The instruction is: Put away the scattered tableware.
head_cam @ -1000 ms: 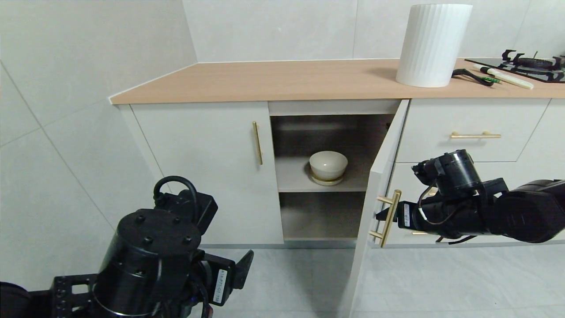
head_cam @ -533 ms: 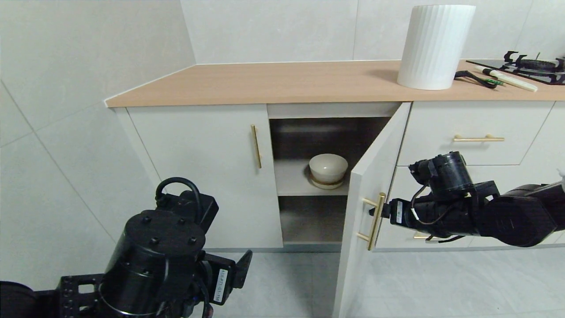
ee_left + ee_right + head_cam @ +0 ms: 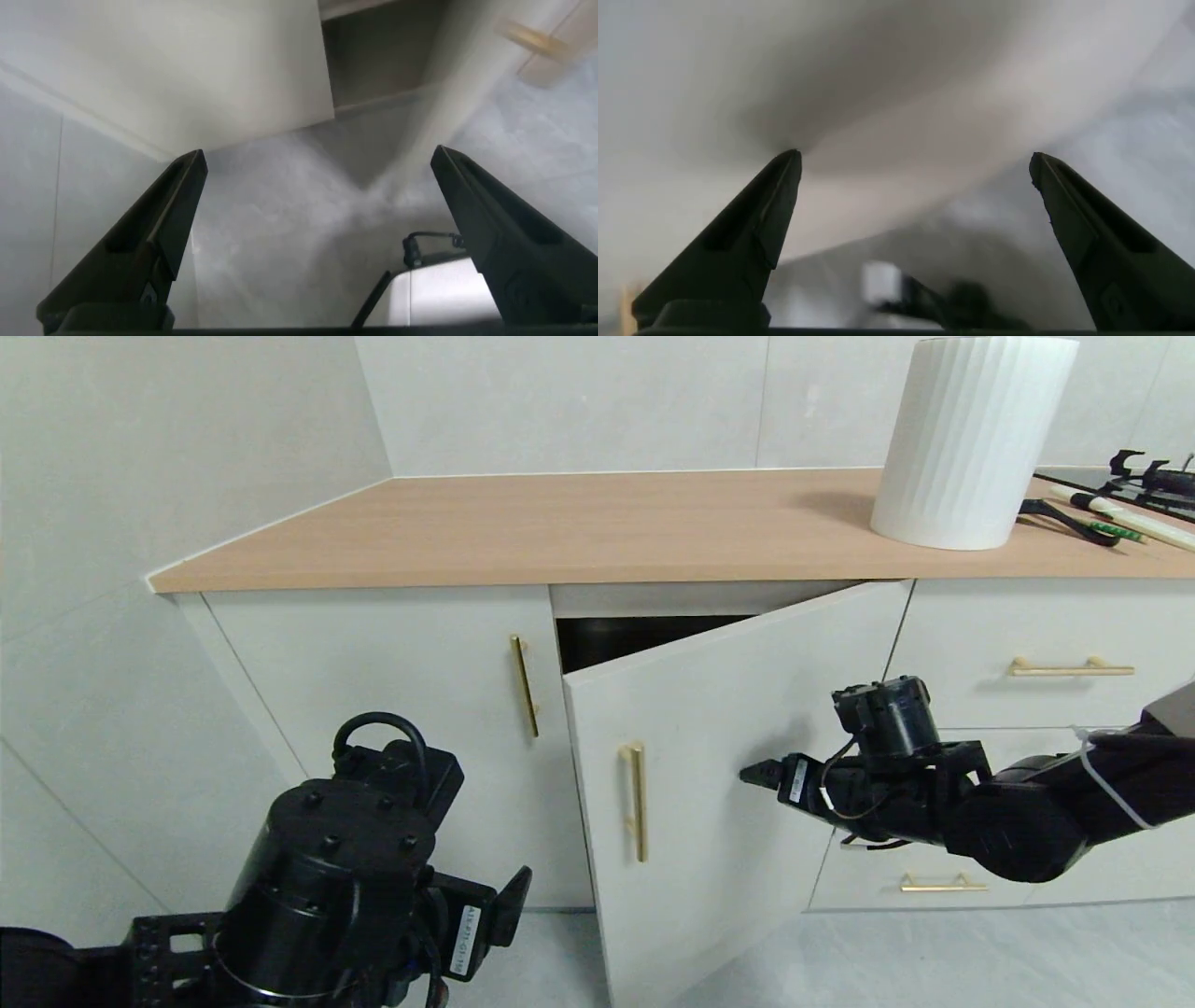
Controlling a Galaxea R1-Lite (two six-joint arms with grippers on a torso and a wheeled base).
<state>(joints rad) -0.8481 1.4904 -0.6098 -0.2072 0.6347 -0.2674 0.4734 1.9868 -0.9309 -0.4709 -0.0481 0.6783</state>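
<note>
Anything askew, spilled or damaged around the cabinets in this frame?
Only the cabinet door: it hangs ajar, a dark gap showing along its top, with the open right gripper at its face. Nothing looks spilled or broken.

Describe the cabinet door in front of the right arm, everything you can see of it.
The cabinet door is a flat matte off-white panel. It hangs ajar, hinged on its right edge, leaving a dark wedge-shaped gap under the wooden countertop. A slim vertical brass-coloured bar handle sits near the free edge. The right end effector, open, points at its outer face beside the handle; contact can't be confirmed.
</note>
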